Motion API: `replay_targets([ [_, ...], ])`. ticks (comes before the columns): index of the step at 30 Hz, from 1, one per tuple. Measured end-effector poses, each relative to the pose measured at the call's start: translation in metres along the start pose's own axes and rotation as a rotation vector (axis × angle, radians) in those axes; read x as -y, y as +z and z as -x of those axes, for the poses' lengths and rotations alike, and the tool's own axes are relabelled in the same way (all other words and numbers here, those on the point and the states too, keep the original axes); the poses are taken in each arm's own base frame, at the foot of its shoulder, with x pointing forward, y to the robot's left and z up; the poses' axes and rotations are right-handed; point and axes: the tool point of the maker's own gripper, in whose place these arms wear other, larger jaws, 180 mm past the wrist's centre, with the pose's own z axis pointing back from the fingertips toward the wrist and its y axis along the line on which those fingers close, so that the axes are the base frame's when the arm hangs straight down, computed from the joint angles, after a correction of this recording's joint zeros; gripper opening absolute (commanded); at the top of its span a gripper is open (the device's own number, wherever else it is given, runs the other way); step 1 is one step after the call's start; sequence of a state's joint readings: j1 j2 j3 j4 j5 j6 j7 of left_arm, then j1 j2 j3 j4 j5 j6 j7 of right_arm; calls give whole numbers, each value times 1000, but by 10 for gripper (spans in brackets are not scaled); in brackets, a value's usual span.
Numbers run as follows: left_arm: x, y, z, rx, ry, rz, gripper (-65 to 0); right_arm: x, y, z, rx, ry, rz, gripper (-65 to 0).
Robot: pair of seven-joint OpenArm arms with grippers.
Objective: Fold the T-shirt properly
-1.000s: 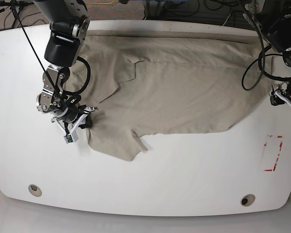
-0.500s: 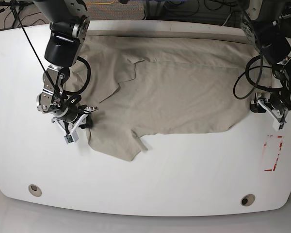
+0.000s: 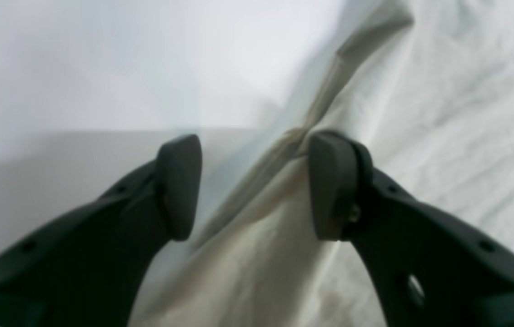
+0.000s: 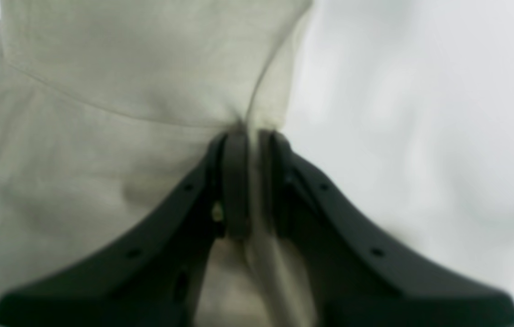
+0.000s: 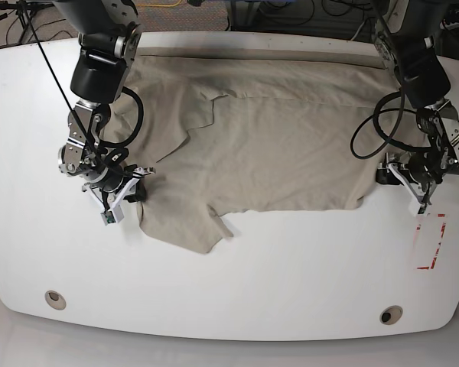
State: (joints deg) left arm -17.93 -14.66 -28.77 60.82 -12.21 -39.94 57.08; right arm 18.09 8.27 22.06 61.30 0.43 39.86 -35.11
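The beige T-shirt (image 5: 275, 145) lies spread and wrinkled over the back half of the white table (image 5: 237, 283). At its left edge my right gripper (image 5: 134, 193) is shut on a pinched fold of the cloth (image 4: 102, 91), which runs up between the fingers of the gripper (image 4: 247, 181). At the shirt's right edge is my left gripper (image 5: 387, 177). In the left wrist view that gripper (image 3: 257, 181) is open, and the shirt's hem (image 3: 443, 113) passes between the two fingers, touching the right pad (image 3: 331, 190).
A red-outlined rectangle (image 5: 430, 241) is marked on the table to the right of the shirt. Two round holes (image 5: 55, 299) (image 5: 391, 315) sit near the front edge. Black cables (image 5: 371, 130) loop over the shirt's right side.
My left arm has swung in from the table's right edge to the shirt's right hem. The right gripper has stayed shut on the shirt's left edge.
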Motion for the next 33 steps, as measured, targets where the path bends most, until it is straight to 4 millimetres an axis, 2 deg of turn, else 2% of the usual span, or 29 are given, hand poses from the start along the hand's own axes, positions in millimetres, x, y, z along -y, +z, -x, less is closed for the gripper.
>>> replay_targets([
  [2, 1, 0, 0, 2, 2, 4, -500, 0, 0, 0, 1, 0, 0, -556],
  [5, 0, 0, 1, -2, 1, 2, -606, 0, 0, 0, -1, 0, 0, -556],
  [7, -1, 0, 2, -6, 0, -1, -637, 0, 0, 0, -1, 0, -1, -556],
  [12, -1, 7, -2, -3, -37, -29, -637, 0, 0, 0, 0, 0, 0, -556],
  [17, 0, 32, -22, 64, -135, -98, -639, 0, 0, 0, 0, 0, -1, -556],
  [20, 9, 44, -32, 85, -231, -130, -639, 0, 0, 0, 0, 0, -1, -556],
  [22, 22, 48, -37, 97, -296, -133, -639, 0, 0, 0, 0, 0, -1, -556],
  [27, 52, 51, -32, 106, -396, -105, -639, 0, 0, 0, 2, -1, -1, -556],
  [31, 52, 52, -21, 66, -418, -115, -636, 0, 0, 0, 0, 0, -1, -556],
  [33, 48, 53, -20, 59, -415, -129, -614, 0, 0, 0, 0, 0, -1, -556],
])
